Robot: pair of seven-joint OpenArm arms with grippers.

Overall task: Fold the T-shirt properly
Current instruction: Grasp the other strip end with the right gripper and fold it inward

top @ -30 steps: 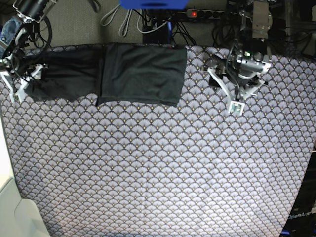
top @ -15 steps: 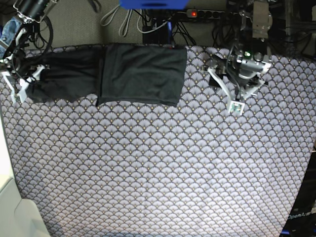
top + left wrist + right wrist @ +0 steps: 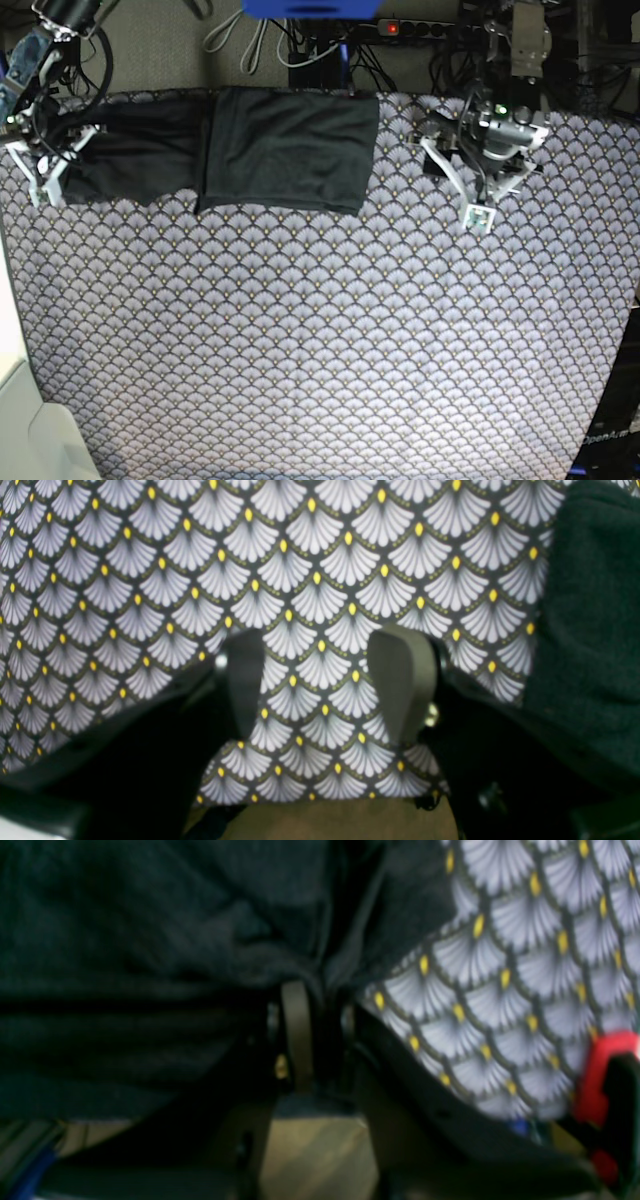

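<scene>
scallop-patterned cloth (image 3: 330,330) under t-shirt (image 3: 285,150); right gripper (image 3: 320,1035) pinching it, left gripper (image 3: 320,680) wide.

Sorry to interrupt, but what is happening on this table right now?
A two-armed robot is folding a dark T-shirt lying on a scallop-patterned cloth. The right gripper has its fingers pinched on the shirt's outer end. The left gripper hangs open over bare cloth, beside the shirt, holding nothing.

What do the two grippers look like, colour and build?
Left gripper: white frame jaws on a black body with a green light, black cables above; olive-grey finger pads seen from its wrist. Right gripper: the same white frame, blue part on the arm, black cables.
</scene>
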